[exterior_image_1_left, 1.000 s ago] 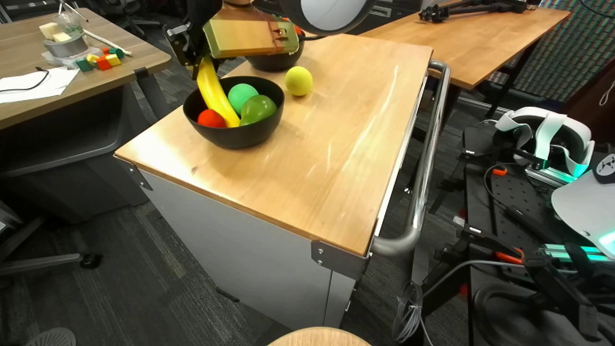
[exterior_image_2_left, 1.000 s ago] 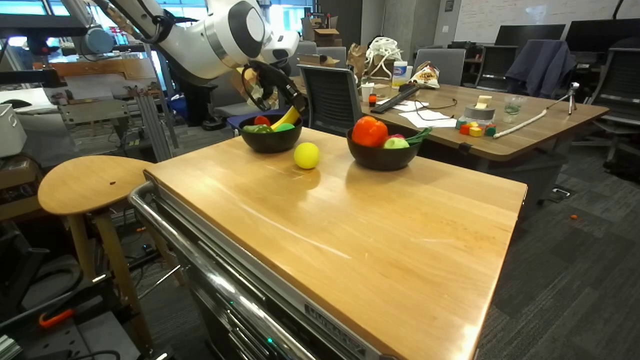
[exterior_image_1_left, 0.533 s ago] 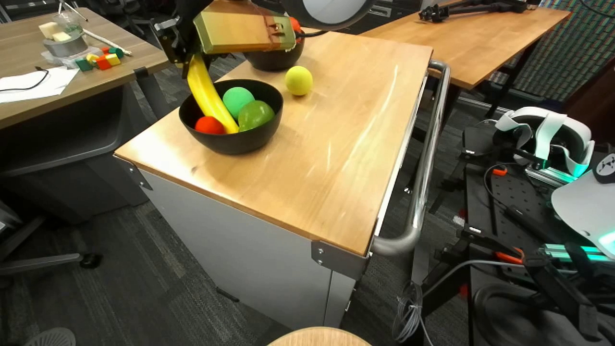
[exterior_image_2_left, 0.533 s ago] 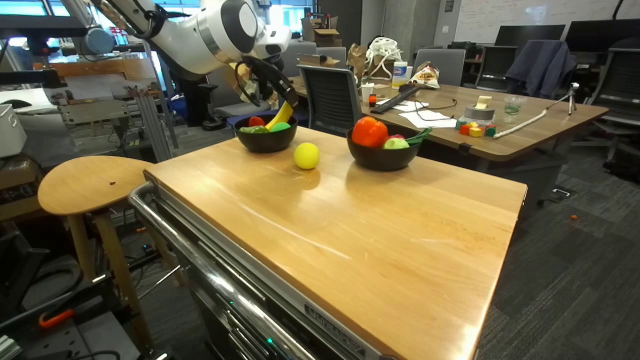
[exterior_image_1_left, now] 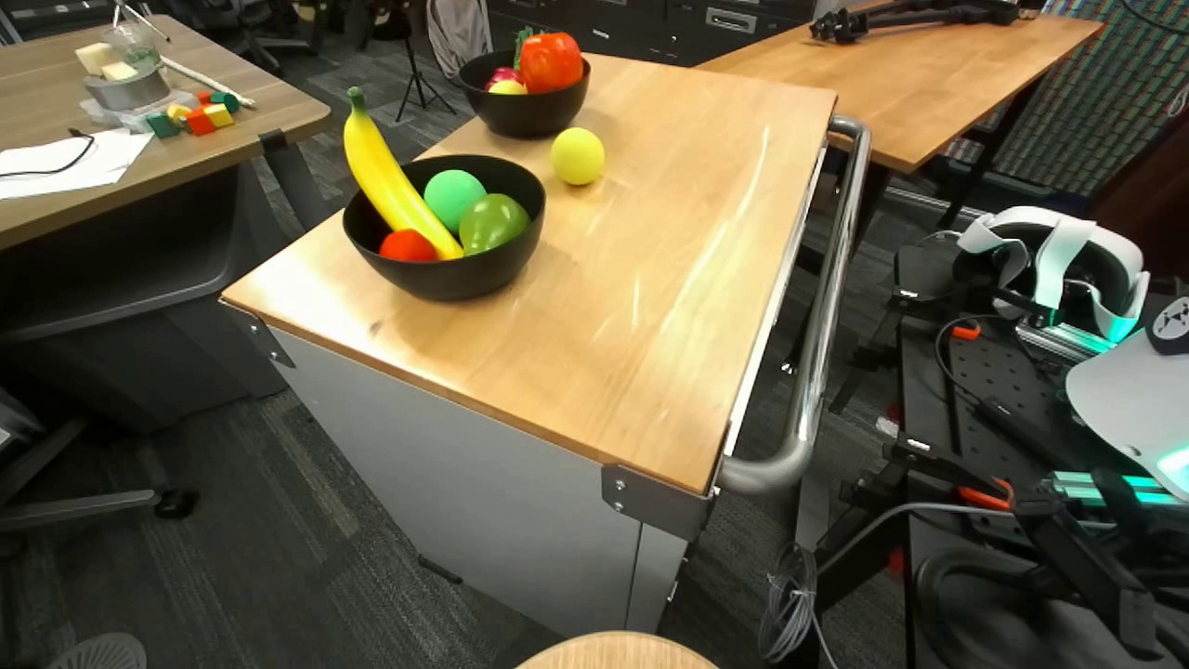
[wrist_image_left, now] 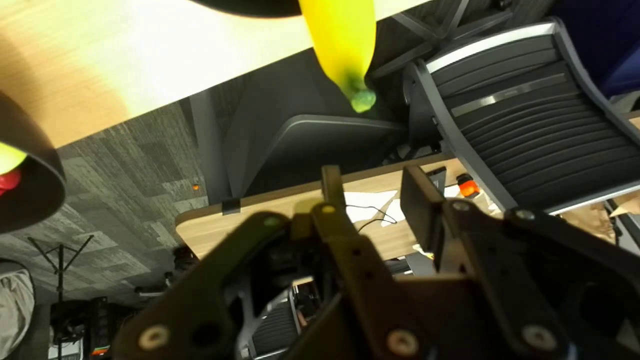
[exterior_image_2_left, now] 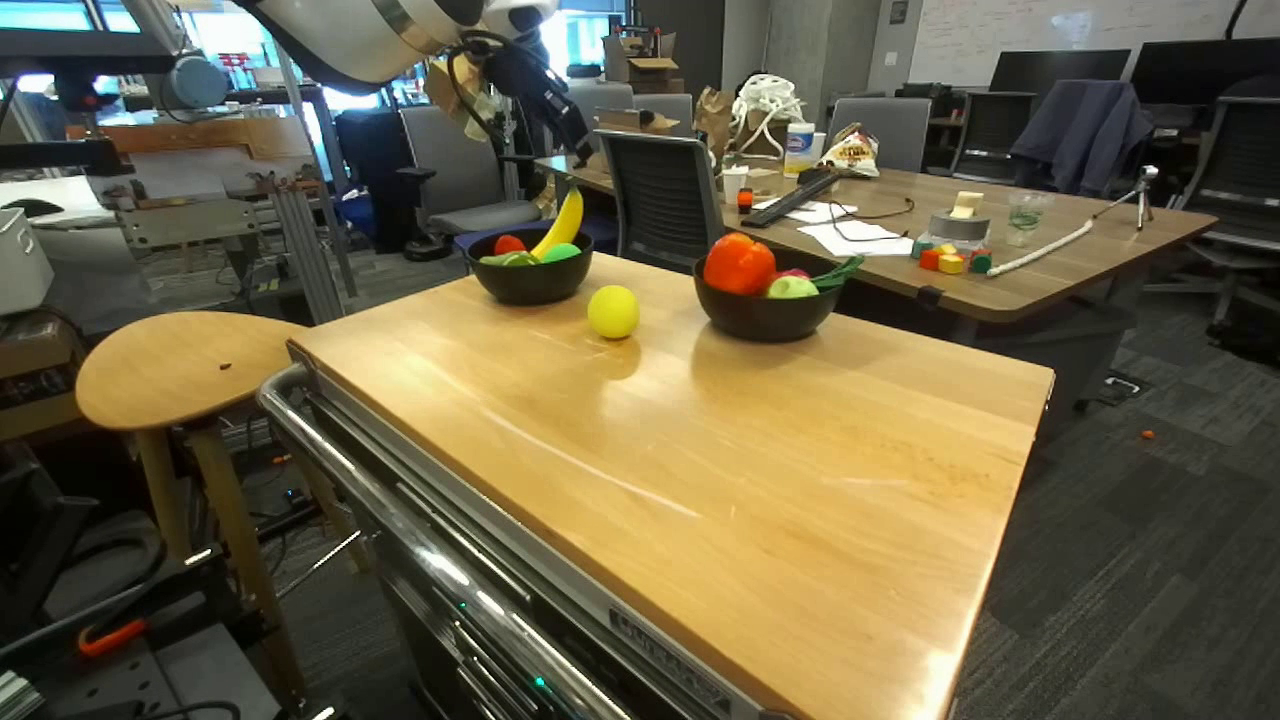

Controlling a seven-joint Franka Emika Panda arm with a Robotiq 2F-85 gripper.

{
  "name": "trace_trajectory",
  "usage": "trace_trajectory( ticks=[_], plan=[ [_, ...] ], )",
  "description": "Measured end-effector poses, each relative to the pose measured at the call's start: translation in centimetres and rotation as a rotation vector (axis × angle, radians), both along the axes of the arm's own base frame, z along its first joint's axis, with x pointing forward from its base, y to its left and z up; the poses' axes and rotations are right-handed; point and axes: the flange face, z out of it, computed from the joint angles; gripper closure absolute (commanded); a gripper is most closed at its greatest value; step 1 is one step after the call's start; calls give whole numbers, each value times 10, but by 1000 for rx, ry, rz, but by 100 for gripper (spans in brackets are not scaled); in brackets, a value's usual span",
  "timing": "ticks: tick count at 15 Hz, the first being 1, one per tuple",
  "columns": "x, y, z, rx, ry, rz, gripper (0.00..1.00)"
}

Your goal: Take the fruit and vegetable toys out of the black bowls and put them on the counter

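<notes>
High up, the gripper (wrist_image_left: pixel 375 192) hangs higher than the banana bowl (exterior_image_1_left: pixel 450 281), a black one, its two fingers (wrist_image_left: pixel 420 207) part way apart with just air between them, so it holds nothing. I see the yellow banana (exterior_image_1_left: pixel 384 186) leaning inside the banana bowl, its green tip poking up over the rim, apart from the gripper. Next to the banana in that bowl, a red toy (exterior_image_1_left: pixel 407 245) sits on one side, and a green ball (exterior_image_1_left: pixel 453 198) and a green pear (exterior_image_1_left: pixel 494 223) sit on the other. Under the banana bowl is the wooden counter (exterior_image_1_left: pixel 650 307). Near the banana bowl, right on the counter, is a yellow ball (exterior_image_1_left: pixel 578 156). Farther from the banana bowl than the yellow ball stands the other black bowl (exterior_image_2_left: pixel 765 320), with a big red toy (exterior_image_2_left: pixel 740 263), a pale green toy (exterior_image_2_left: pixel 793 287), a pink toy (exterior_image_1_left: pixel 502 75) partly hidden, and a leafy green bit (exterior_image_2_left: pixel 838 273) poking over its rim.
</notes>
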Motion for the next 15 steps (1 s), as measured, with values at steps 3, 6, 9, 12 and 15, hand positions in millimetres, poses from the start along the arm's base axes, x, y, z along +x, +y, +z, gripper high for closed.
trace_trajectory(
  ticks=[3, 6, 9, 12, 15],
  plan=[
    [-3, -16, 7, -43, 37, -39, 36],
    [-6, -27, -6, -99, 150, -90, 13],
    [-15, -25, -27, -128, 272, -108, 0],
    [-23, -15, -44, -128, 334, -93, 1],
    [-26, -2, -55, -119, 330, -62, 14]
  ],
)
